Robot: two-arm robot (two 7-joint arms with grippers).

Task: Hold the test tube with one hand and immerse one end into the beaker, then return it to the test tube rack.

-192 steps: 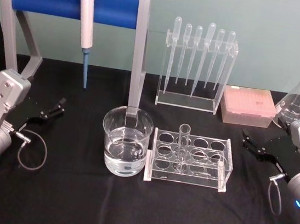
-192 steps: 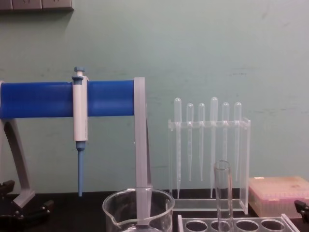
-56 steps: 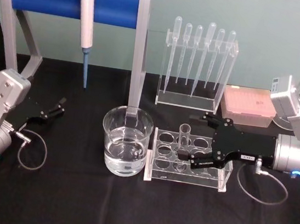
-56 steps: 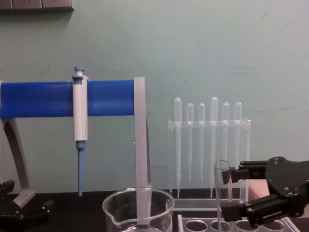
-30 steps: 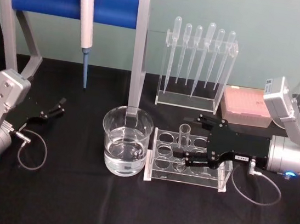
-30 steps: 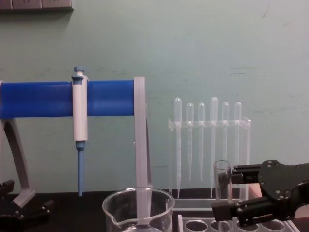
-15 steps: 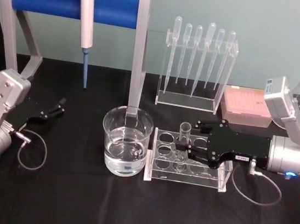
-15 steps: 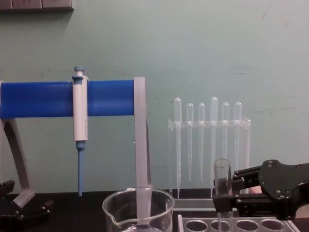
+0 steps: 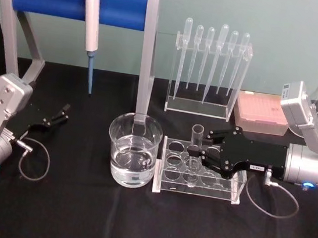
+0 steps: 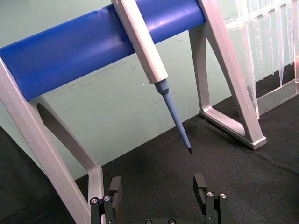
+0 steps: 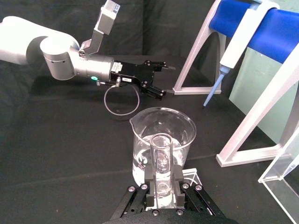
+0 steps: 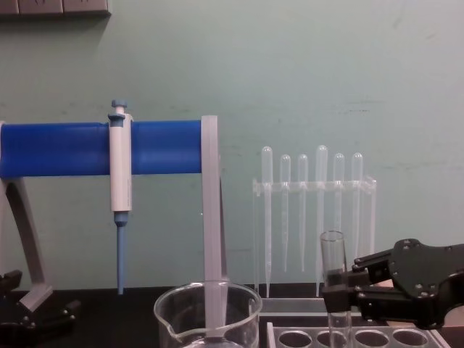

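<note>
so right gripper (image 9: 201, 152) is clenching the tube (image 9: 196, 137), upright toward the rack's (image 9: 233, 184) left end by the beaker (image 9: 133, 151), probably for a straight lift. left gripper (image 9: 60, 115) is idling open at the table's (image 9: 134, 221) left edge.

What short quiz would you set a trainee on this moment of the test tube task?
1. True or false: the right claw is shut on the test tube.
2. Multiple choice: where does the beaker stand relative to the test tube rack? A) on the robot's left of it; B) on the robot's right of it; C) on top of it.
3. Fill in the blank: the left claw, parked at the table's left side, has its fingers ____.

Key: 1 true. 2 A. 3 open.
</note>
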